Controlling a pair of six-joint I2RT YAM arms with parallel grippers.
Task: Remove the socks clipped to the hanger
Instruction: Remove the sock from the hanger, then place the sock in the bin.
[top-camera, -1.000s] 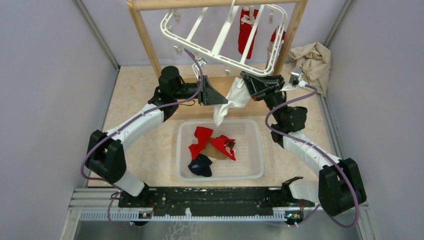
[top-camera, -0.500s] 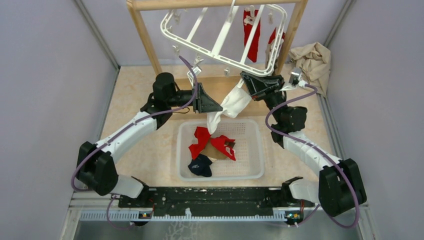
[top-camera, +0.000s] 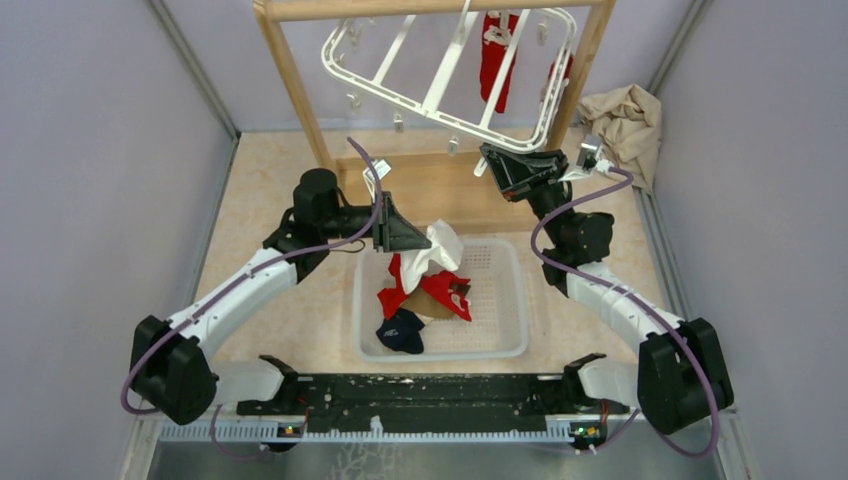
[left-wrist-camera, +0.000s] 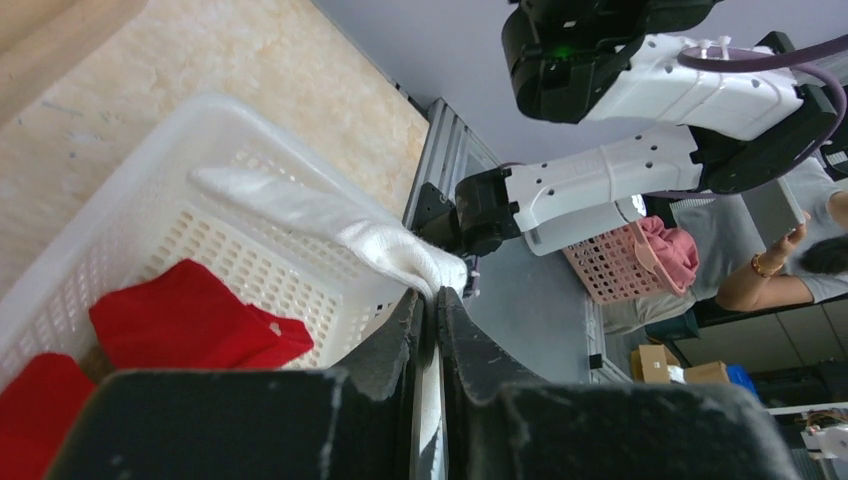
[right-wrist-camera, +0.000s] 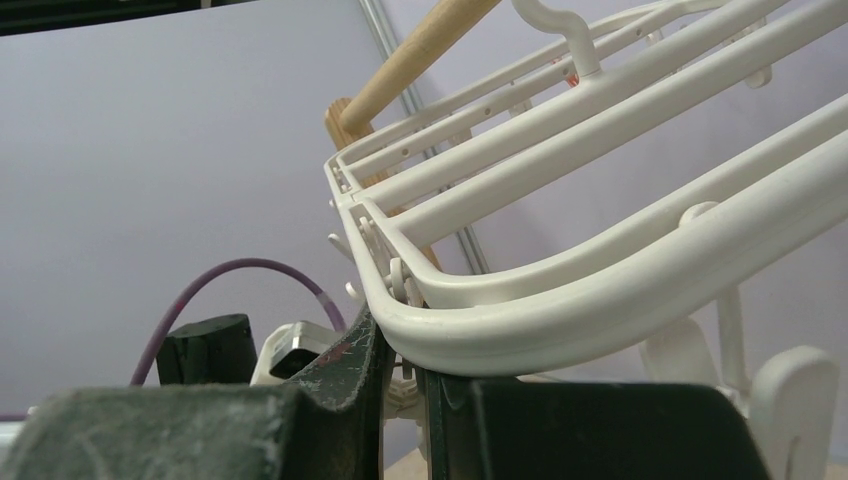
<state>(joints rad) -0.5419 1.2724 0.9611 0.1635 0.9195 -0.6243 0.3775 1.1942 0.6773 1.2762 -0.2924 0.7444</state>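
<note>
The cream sock (top-camera: 441, 243), clipped a second ago, is now pulled free and held pinched in the left gripper (top-camera: 424, 238) over the basket (top-camera: 520, 300). A clip is kept pinched at the hanger's rim by the right gripper (top-camera: 489, 154). Red socks (top-camera: 497, 60) remain clipped.

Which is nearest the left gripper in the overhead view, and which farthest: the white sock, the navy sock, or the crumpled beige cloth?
1. White sock, pinched in the left gripper, over the basket.
2. Navy sock, in the basket's near-left corner.
3. Beige cloth, far right corner.
</note>
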